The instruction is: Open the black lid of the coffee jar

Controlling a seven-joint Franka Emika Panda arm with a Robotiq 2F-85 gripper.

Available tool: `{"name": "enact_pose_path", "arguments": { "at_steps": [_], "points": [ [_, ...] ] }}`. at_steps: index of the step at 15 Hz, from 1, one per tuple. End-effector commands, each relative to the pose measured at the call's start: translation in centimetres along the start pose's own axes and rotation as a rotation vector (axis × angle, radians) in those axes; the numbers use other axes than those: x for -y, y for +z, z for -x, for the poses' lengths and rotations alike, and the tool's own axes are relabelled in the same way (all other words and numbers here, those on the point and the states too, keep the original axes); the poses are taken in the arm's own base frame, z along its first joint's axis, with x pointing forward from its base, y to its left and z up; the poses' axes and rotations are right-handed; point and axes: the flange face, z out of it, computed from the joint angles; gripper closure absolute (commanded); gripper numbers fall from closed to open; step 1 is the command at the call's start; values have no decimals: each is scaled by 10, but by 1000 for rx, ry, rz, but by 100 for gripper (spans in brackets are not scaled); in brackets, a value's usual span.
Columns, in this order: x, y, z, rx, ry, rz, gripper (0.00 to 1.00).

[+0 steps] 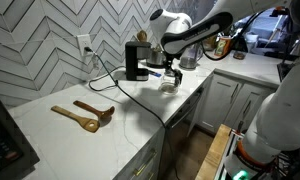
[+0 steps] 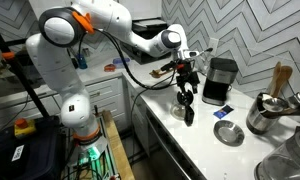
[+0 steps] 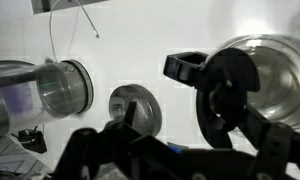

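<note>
Nearest in an exterior view, 2 wooden spoons [image 1: 78, 117] lie on the white counter [image 1: 50, 135], midway between its front and back edges and toward the end closest to the camera; farther along, the coffee jar [image 1: 168, 86] stands upright close to the counter's front edge, pale at the base; the gripper [image 1: 170, 76] hangs right over it, fingers pointing down at its top; the black lid cannot be told apart from the dark fingers there, and the pincer is wide open, not clenched on it; the white arm [image 2: 140, 40] reaches in over the front edge to this spot; beyond the jar, the black coffee machine [image 1: 137, 60] stands at the back edge against the herringbone-tiled wall [image 1: 40, 50]; in an exterior view a round metal dish [image 2: 229, 133] lies on the counter past the jar, and a metal pot [image 2: 265, 115] holding wooden utensils [image 2: 280, 78] stands farther toward the far end; the wrist view is blurred, with dark gripper parts covering its lower part above the white surface
</note>
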Motion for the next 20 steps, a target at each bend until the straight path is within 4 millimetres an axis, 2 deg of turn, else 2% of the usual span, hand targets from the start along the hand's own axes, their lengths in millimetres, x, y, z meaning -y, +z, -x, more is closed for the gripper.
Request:
{"name": "enact_pose_path", "arguments": {
  "at_steps": [1, 9, 20],
  "points": [
    [-18, -2, 8, 21, 16, 31, 0],
    [-46, 15, 13, 48, 40, 58, 0],
    [-65, 28, 20, 66, 75, 44, 0]
  ]
}}
